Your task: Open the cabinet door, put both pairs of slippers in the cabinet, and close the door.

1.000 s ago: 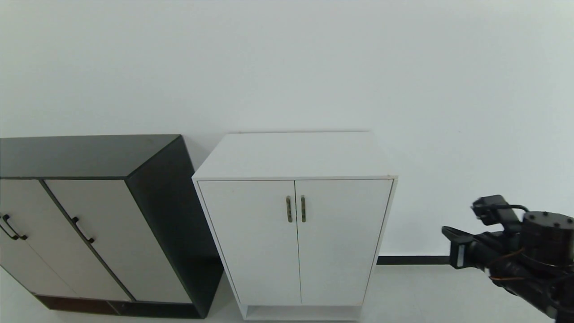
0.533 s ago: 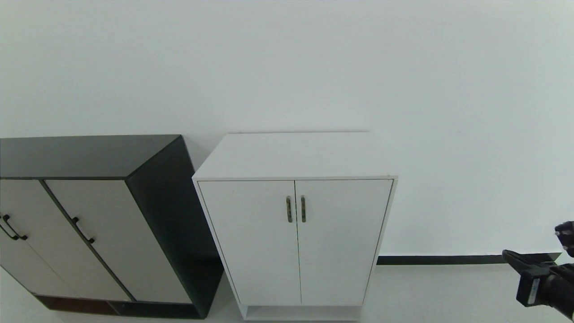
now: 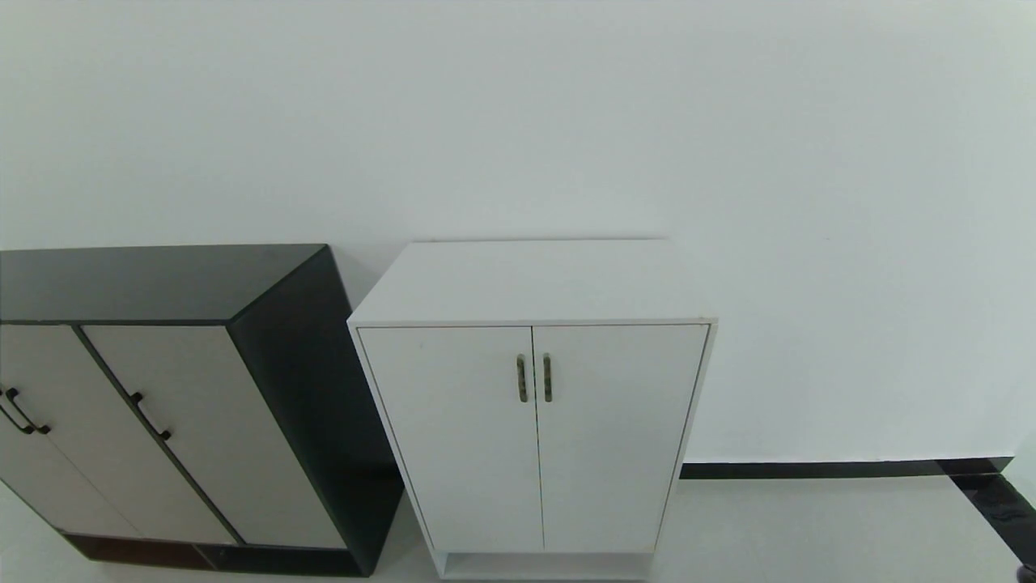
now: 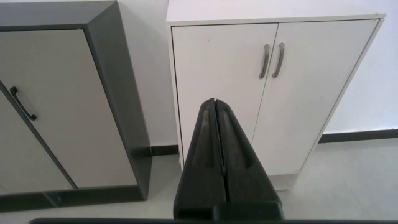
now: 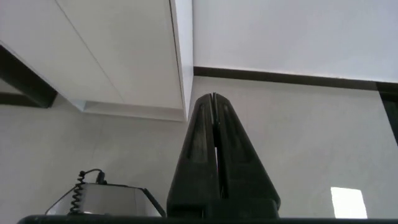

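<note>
The left gripper (image 4: 215, 102) has its jaws pressed together with nothing between them; it is held out in front of the white cabinet (image 4: 217, 62), aimed at the left door and well apart from it. The right gripper (image 5: 214, 98) also has its jaws pressed together and empty, held low over the pale floor (image 5: 298, 130), just to the right of the white cabinet's (image 5: 124, 50) lower right corner and facing the black skirting (image 5: 280, 76) along the far wall. The white cabinet (image 3: 477, 437) stands against the far wall in the middle of the scene. Both its doors are shut, so what is inside is hidden. Two slim upright metal handles sit side by side where the doors meet, the left handle (image 3: 522, 377) and the right handle (image 3: 547, 377), seen again from the left wrist (image 4: 265, 61) (image 4: 278, 60). Under the doors there is a shallow open gap (image 3: 542, 564) at floor level. Just to its left stands a black cabinet (image 3: 291, 364) with three shut pale grey doors in view, each with a black handle (image 3: 150, 415); the left wrist camera catches this black cabinet (image 4: 118, 93) too. To the right of the white cabinet, the black skirting (image 3: 809, 469) runs along the foot of the plain white wall (image 3: 518, 121).
</note>
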Motion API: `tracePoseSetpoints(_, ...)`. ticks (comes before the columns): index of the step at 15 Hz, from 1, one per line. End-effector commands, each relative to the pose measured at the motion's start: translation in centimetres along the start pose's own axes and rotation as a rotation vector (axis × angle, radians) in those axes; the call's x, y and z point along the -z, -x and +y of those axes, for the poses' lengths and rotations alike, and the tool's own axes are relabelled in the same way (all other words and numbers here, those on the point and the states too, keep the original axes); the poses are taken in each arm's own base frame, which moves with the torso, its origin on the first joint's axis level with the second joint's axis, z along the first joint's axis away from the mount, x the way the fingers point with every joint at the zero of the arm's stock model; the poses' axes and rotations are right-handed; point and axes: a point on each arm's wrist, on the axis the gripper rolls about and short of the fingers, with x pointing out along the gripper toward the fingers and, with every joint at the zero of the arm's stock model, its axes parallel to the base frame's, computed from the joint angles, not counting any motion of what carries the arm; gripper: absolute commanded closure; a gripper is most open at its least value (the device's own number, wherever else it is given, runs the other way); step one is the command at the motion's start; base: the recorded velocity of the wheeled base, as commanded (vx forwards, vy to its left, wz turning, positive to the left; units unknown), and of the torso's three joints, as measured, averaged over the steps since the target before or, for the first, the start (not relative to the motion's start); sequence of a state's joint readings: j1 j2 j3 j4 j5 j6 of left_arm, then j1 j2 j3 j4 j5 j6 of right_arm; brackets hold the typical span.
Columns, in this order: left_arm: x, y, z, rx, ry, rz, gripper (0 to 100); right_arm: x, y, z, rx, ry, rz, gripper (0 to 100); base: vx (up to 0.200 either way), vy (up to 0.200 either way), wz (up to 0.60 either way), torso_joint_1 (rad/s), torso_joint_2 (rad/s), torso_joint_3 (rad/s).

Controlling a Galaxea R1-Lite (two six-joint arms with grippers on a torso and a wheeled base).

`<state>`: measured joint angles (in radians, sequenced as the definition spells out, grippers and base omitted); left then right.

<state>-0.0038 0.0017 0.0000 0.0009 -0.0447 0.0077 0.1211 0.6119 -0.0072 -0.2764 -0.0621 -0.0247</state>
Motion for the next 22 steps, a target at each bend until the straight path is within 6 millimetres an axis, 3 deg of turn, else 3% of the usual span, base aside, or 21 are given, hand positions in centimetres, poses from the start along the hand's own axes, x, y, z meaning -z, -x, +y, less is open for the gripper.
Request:
tracePoseSetpoints(1, 0.0, 0.0, 0.0, -0.001, 0.000, 0.001, 100, 2.7, 3.4, -0.1, -0.001, -0.007, -0.129, 100, 0.000, 0.000, 0.00, 0.000, 0.00, 0.000)
tracePoseSetpoints(6, 0.0, 0.0, 0.0, -0.001, 0.000, 0.002, 100, 3.5, 4.6, -0.2, -0.026, -0.014, -0.248, 100, 0.000, 0.000, 0.00, 0.000, 0.00, 0.000)
tracePoseSetpoints(18, 0.0, 0.0, 0.0, -0.001, 0.000, 0.002, 100, 4.1, 4.2, -0.2, -0.170, 0.009, -0.233, 100, 0.000, 0.000, 0.00, 0.000, 0.00, 0.000)
tracePoseSetpoints(22, 0.0, 0.0, 0.0, 0.001, 0.000, 0.002, 100, 3.9, 3.9, 0.0, -0.043, -0.009, -0.179, 100, 0.000, 0.000, 0.00, 0.000, 0.00, 0.000)
